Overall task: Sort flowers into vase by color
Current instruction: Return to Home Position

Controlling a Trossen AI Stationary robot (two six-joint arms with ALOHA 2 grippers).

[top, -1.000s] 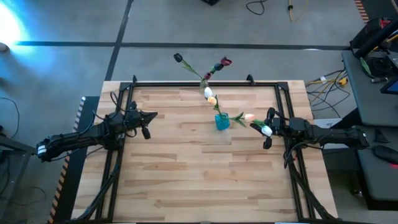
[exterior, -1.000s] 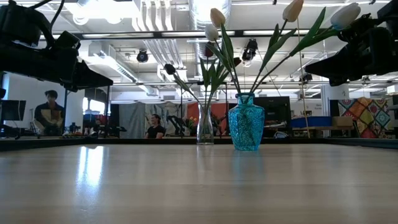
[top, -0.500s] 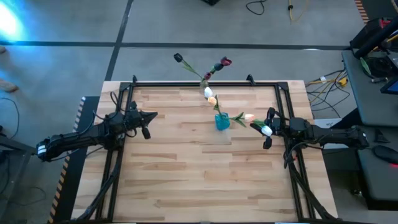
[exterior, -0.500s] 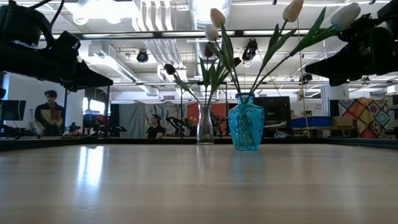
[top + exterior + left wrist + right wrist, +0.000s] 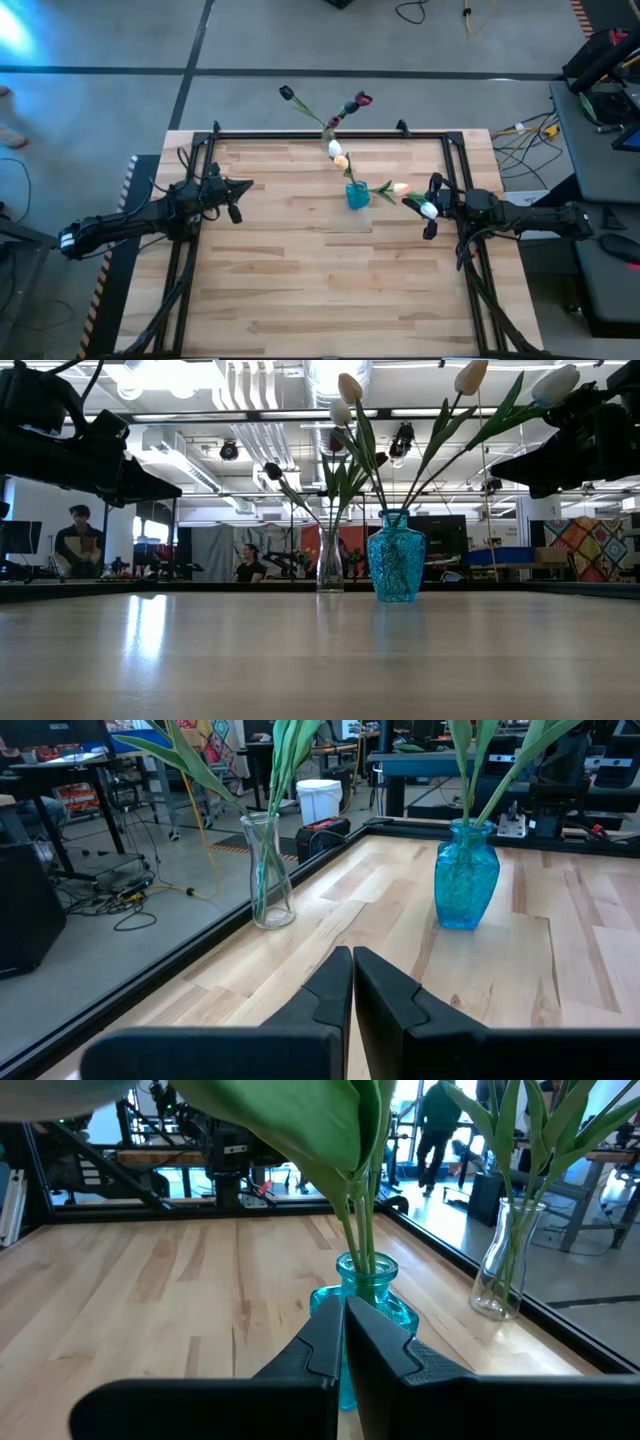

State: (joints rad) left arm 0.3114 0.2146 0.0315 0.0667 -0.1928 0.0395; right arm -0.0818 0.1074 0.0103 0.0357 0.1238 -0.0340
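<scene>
A blue glass vase stands on the wooden table right of centre and holds white and peach tulips, their stems leaning out of its neck. One white head reaches out over my right gripper; I cannot tell if it touches the arm. A clear glass vase at the far edge holds dark maroon tulips. My right gripper is shut and level, just right of the blue vase. My left gripper is shut at the table's left, pointing at both vases.
A black frame rail runs round the table top. Bare wood lies between the grippers and toward the near edge. Cables and equipment sit off the right side. People stand in the room beyond the far edge.
</scene>
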